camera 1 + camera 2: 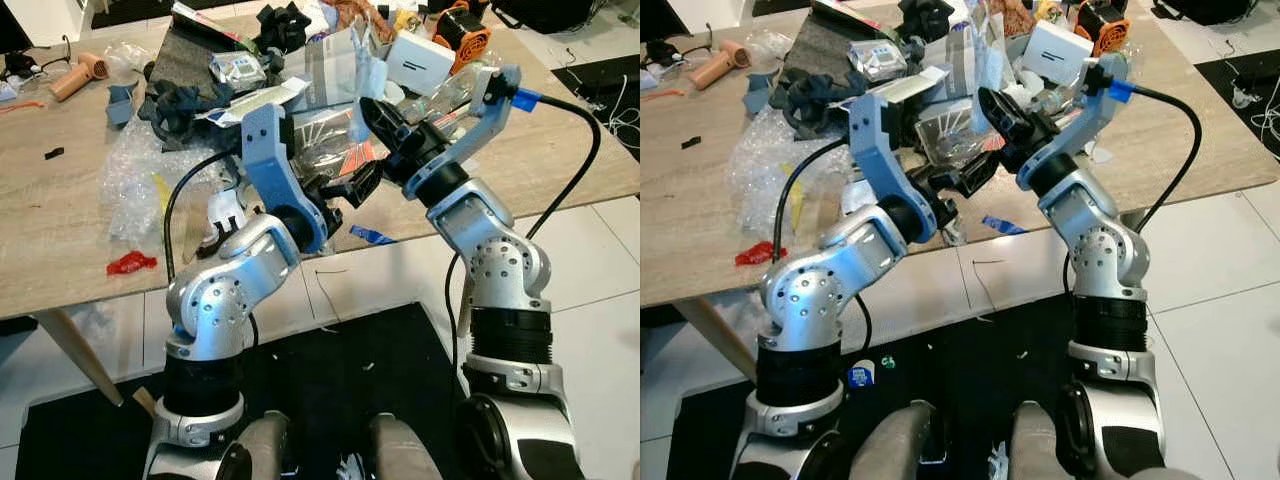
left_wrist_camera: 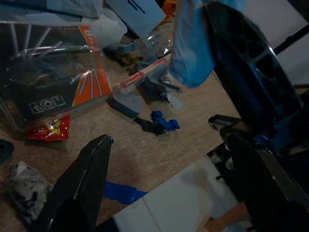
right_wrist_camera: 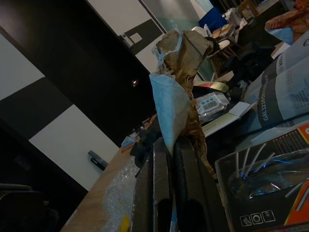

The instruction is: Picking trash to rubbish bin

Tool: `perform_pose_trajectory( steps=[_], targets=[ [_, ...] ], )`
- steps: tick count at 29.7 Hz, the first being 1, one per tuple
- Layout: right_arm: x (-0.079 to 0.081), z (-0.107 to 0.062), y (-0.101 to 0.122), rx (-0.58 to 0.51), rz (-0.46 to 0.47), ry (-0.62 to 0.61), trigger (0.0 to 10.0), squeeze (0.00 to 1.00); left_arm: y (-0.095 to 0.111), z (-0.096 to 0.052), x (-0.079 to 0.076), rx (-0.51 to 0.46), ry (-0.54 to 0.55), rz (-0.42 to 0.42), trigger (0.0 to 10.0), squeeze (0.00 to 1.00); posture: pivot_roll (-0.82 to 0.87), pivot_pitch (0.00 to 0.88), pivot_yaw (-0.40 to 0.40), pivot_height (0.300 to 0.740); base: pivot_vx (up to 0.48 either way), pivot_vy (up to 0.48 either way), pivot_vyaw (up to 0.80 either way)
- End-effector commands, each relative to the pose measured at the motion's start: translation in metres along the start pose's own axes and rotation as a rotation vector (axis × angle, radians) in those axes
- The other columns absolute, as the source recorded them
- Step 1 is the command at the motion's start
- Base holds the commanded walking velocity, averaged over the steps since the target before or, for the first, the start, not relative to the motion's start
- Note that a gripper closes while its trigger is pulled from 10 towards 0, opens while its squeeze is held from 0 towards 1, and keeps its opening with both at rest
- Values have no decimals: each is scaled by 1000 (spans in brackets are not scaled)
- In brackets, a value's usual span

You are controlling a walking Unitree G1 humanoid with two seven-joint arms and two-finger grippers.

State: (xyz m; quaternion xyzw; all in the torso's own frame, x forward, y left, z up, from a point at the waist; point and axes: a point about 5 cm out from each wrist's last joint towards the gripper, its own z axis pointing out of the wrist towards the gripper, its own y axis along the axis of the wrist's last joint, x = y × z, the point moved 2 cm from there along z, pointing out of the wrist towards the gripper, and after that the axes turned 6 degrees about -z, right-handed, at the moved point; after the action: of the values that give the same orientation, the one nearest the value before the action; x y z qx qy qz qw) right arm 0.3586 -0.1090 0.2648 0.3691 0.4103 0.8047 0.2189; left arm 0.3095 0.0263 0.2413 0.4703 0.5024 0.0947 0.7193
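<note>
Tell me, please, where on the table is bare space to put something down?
Bare wood lies on the table's left part, between the hair dryer and the red wrapper, and on the right edge beyond the orange spool. The middle, around the bubble wrap and white box, is crowded.

Wooden table (image 1: 60, 215) carries bubble wrap (image 1: 140, 175), red wrapper (image 1: 131, 263).

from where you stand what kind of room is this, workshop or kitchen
Probably a workshop or lab, not a kitchen. The wooden table is heaped with bubble wrap, a blister pack of cable ties, an orange cable reel and small boxes. The right pincer grips crumpled paper trash.
</note>
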Motion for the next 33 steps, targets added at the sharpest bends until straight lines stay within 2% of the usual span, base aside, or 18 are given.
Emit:
perform_pose_trajectory(
  steps=[1,2,3,6,7,8,9,10,11,13,18,19,20,23,26,27,30,33],
  targets=[
    [7,1,-7,23,0,32,0,0,5,8,-43,-29,-159,29,10000,0,-107,180,96,740,0,0,0],
    [9,0,-7,27,1,47,0,0,10,5,-42,-51,-176,81,10000,0,-109,178,95,740,0,0,0],
    [9,0,-7,27,1,47,0,0,10,5,-42,-51,-176,81,10000,0,-109,178,95,740,0,0,0],
    [8,-3,-5,45,-17,86,0,0,33,-8,-27,-139,-222,244,10000,0,-114,162,91,740,0,0,0],
    [8,-3,-5,45,-17,86,0,0,33,-8,-27,-139,-222,244,10000,0,-114,162,91,740,0,0,0],
    [5,-5,-4,56,-32,81,1569,0,43,-13,-16,-168,-204,298,10000,0,-119,145,84,740,0,0,0],
    [0,-6,-4,66,-44,68,7176,0,51,-16,-6,-187,-177,336,10000,0,-121,137,82,740,0,0,0],
    [0,-6,-4,66,-44,68,7176,0,51,-16,-6,-187,-177,336,10000,0,-121,137,82,740,0,0,0],
    [-5,-9,-3,76,-53,50,10000,0,59,-21,5,-212,-133,384,10000,0,-123,127,79,740,0,0,0],
    [-9,-10,-3,82,-57,38,10000,0,65,-23,12,-227,-104,415,10000,0,-123,123,78,740,0,0,0],
    [-29,-17,-4,120,-101,-42,10000,0,80,-44,40,-247,-42,580,10000,0,-122,72,56,740,0,0,0],
    [-29,-17,-4,120,-101,-42,10000,0,80,-44,40,-247,-42,580,10000,0,-122,72,56,740,0,0,0],
    [-34,-16,-5,124,-107,-60,10000,0,84,-48,48,-243,-25,631,10000,0,-120,57,51,740,0,0,0],
    [-34,-17,-7,134,-122,-66,10000,0,87,-54,58,-235,5,691,10000,0,-119,50,49,740,0,0,0],
    [-29,-14,-25,187,-162,-64,10000,0,90,-63,84,-214,116,821,10000,0,-107,0,41,740,0,0,0],
    [-29,-14,-25,187,-162,-64,10000,0,90,-63,84,-214,116,821,10000,0,-107,0,41,740,0,0,0],
    [-25,-13,-42,240,-214,-62,10000,0,83,-66,100,-199,187,871,10000,0,-105,0,42,740,0,0,0],
    [-28,-17,-62,307,-334,-71,10000,0,71,-65,117,-209,265,800,10000,0,-86,0,25,740,0,0,0]
  ],
)
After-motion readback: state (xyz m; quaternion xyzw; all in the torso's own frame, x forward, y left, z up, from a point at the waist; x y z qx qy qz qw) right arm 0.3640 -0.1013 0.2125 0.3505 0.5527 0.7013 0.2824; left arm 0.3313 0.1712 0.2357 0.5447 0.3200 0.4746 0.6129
